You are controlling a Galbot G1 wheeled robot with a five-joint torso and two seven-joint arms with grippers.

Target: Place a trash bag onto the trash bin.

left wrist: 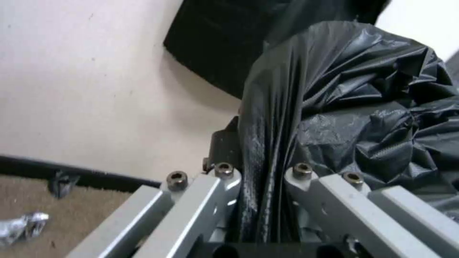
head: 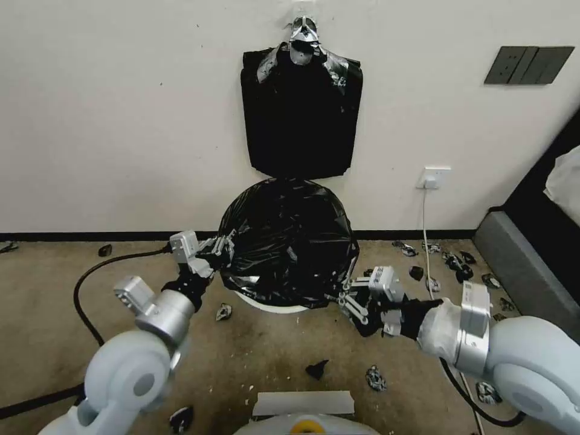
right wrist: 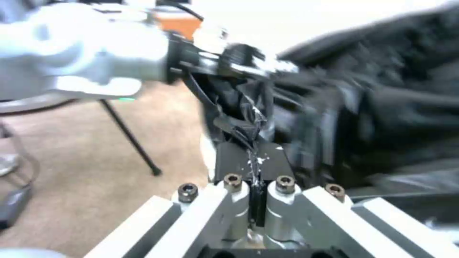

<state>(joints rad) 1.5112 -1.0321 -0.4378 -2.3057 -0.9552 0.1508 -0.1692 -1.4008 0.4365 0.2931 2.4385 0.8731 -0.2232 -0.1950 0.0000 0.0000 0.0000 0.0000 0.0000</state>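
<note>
Black glossy plastic, the trash bag, lies crumpled over the top of the trash bin; of the bin only a cream-white arc of rim shows under the bag's near edge; bin stands on the carpet, close to the wall.

Left arm comes from the bin's near-left side, forearm rising toward it; left gripper is at the bin's left edge, closed on a gathered fold of the bag; in the left wrist view the fold runs taut between the two fingers.

Right arm reaches from the bin's near-right side, wrist approx. level; right gripper is at the bin's near-right edge; its fingers are pressed together on a thin strip of the bag's film, seen in the right wrist view.

Above the bin, a flat bundle of black bags hangs on the wall; small black scraps lie on the carpet right of the bin.

No readable writing or label.
</note>
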